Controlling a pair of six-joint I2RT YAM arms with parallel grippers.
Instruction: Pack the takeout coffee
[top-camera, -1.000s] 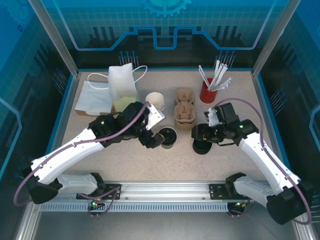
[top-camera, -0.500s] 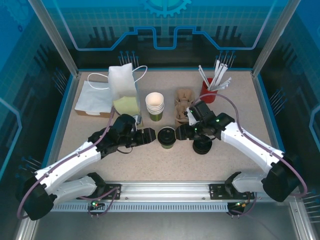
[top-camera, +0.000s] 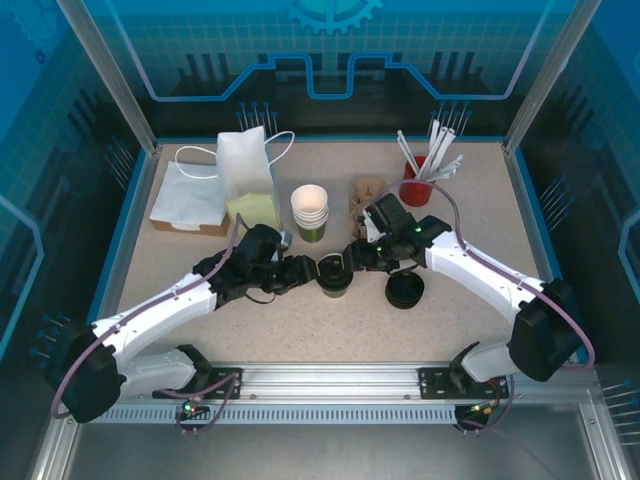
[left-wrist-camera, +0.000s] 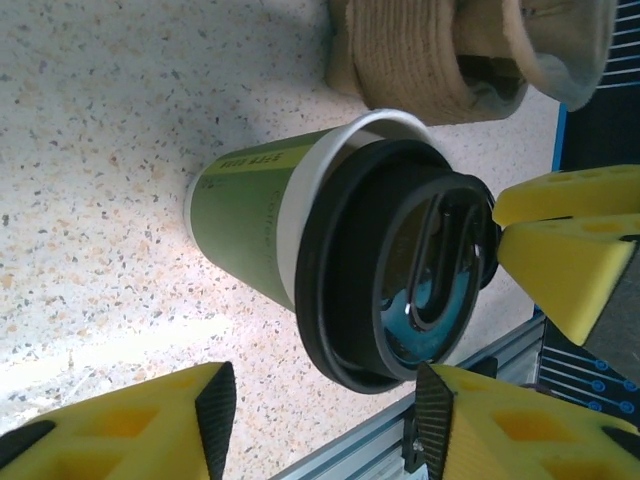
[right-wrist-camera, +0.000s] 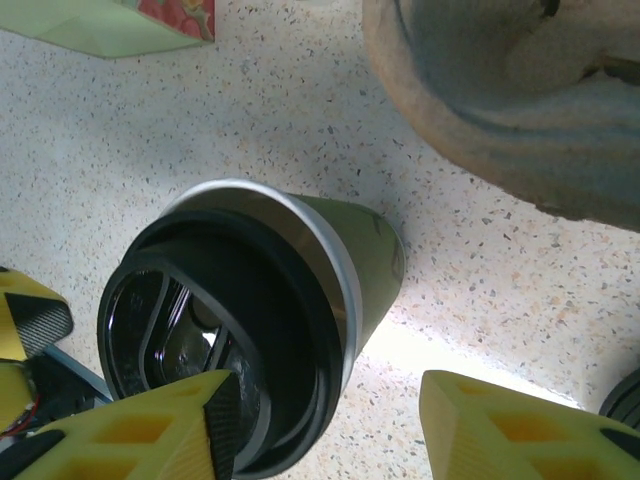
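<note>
Pressure on the black lid (left-wrist-camera: 420, 270) should land evenly and straight down: pale rim shows past one edge, so it may not be snapped on yet. The left claw (top-camera: 300, 272) and right claw (top-camera: 352, 256) flank the green coffee cup (left-wrist-camera: 250, 230) mid-desk (top-camera: 340, 325), each with jaws parted and no contact visible. One could steady the wall while the other seats the lid. The cup stands upright, long axis vertical, mouth up. Beyond it wait the pulp carrier (top-camera: 362, 192) and the red straw cup (top-camera: 416, 187).

Left gripper (top-camera: 306, 272) and right gripper (top-camera: 353, 256) now nearer the lidded cup (top-camera: 334, 278), jaws narrower.
</note>
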